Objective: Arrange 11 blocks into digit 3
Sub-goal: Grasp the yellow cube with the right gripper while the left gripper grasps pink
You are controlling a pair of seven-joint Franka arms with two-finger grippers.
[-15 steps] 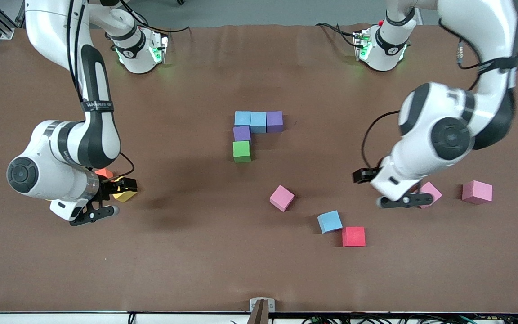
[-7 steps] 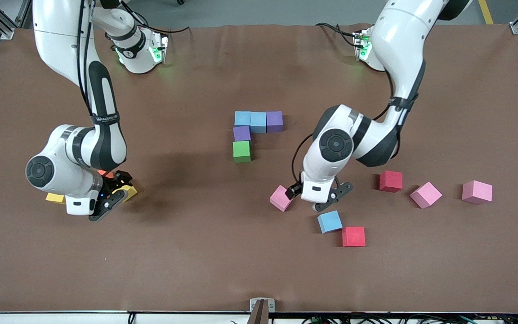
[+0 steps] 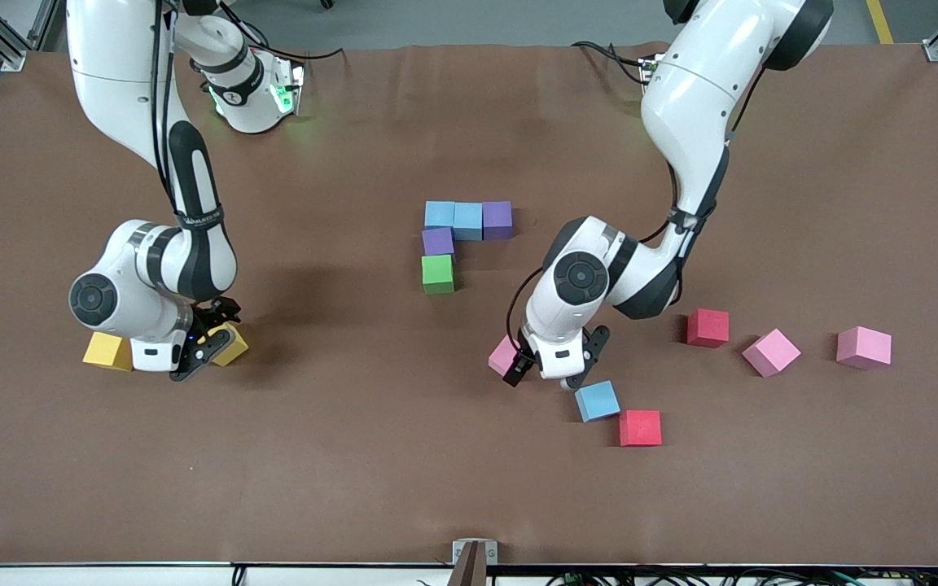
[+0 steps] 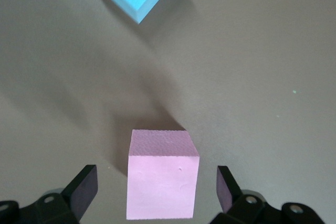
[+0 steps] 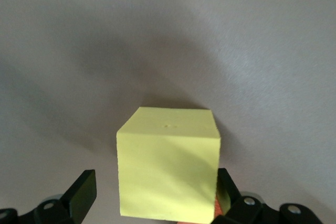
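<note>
Brown matte cloth table, faint creases. All cubes small, equal-sized, matte and foam-like, with sharp edges.

Mid-table, an L-shaped cluster of touching cubes. Row of three: light blue cube, second light blue cube and purple cube. Below the first blue, nearer the camera, second purple cube, then green cube.

Left gripper low over the table, nearer the camera than the cluster. Jaws spread wide around the bright pink cube, which sits on the cloth. Clear gap to each black finger pad. Fine grainy texture on the pink top face.

Third light blue cube just beside that gripper, turned slightly, with its corner at the red cube. Second red cube farther toward the left arm's end. Then two paler pink cubes, one turned diamond-wise and one square-on, well apart.

Right gripper low at the right arm's end of the table. Jaws wide, straddling the yellow cube, which nearly fills the gap. One pad possibly touching a side face; hard to tell. Tiny dent on the yellow top face. Ochre cube on the cloth just beside that gripper.
</note>
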